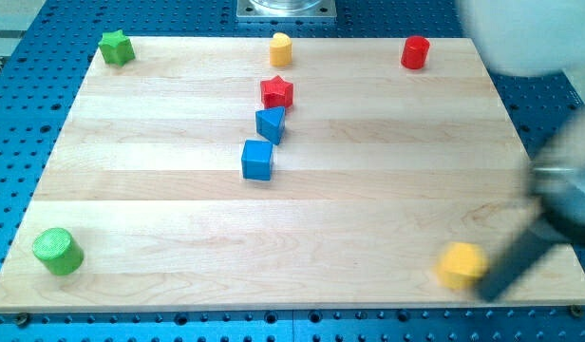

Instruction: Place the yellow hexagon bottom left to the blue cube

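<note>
- Nearest of all, at the near right corner, my tip [489, 290] sits on the wooden board [368, 237]. It is blurry, so I cannot tell if it touches anything yet. My tool is only a straight rod, with nothing to open or close, and it is not holding anything.
- Just to the left of my tip is a yellow block [461, 263]. It is blurry too, so I cannot be sure of its shape. I think it is the yellow hexagon I need to move, because my tip is right beside it.
- At the near left corner stands a green cylinder [58, 251], well apart from everything else.
- In the middle of the board sits the blue cube [257, 160]. The yellow block must end up near and left of it, and that spot is bare wood now.
- To do this well, I should stay on the right side of the yellow block and push it left in a long slide, a bit away from me. I should stop short of the blue cube so I do not bump it.
- Just behind the cube is a blue triangle-like block [271, 124], and behind that a red star [276, 92].
- Along the far edge are a green star [116, 47], a yellow heart [280, 48] and a red cylinder [415, 52].
</note>
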Controlling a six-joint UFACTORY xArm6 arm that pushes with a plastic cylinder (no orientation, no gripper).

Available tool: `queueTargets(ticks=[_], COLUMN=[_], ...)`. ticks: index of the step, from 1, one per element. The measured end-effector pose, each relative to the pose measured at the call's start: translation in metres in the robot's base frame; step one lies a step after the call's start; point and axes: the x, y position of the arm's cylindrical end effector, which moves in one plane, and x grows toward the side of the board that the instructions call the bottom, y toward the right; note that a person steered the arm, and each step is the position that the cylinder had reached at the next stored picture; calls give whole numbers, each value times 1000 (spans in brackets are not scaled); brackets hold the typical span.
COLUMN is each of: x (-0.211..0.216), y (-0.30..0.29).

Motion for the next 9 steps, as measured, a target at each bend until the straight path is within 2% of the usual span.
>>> queueTargets(ticks=[1, 2, 3, 4, 5, 6, 7, 8, 9], x=[-72, -89, -66, -26, -31, -78, -93, -130, -162], y=[-130, -124, -129, -178, -239, -245, -234, -265, -213])
